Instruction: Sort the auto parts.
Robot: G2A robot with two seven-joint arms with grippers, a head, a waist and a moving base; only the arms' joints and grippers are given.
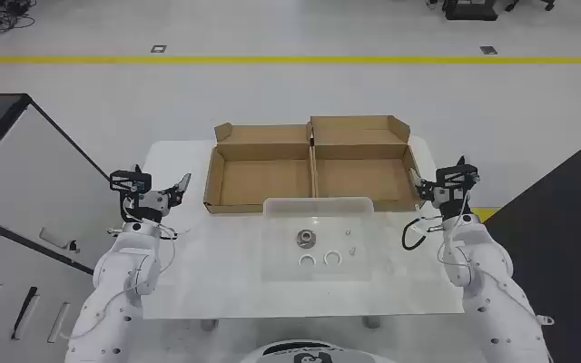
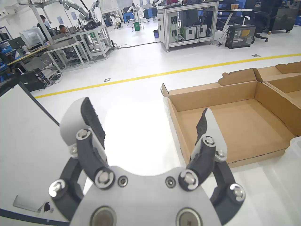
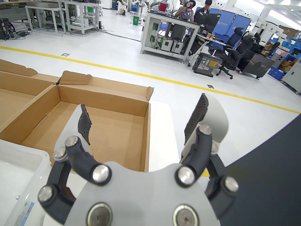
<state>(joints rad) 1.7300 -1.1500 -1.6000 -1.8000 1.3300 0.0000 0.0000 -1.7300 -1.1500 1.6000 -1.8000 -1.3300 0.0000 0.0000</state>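
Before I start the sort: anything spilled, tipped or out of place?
Nothing stands out. The parts lie inside the clear bin; left box and right box sit square and empty; left pincer and right pincer are open.

Grey hub, white rings, in clear bin

White table, yellow floor line beyond it, 2 floor sockets past the line, white panel beside the table, black office chairs in the room behind

Two boxes, one bin, one hub, two rings, perhaps two screws
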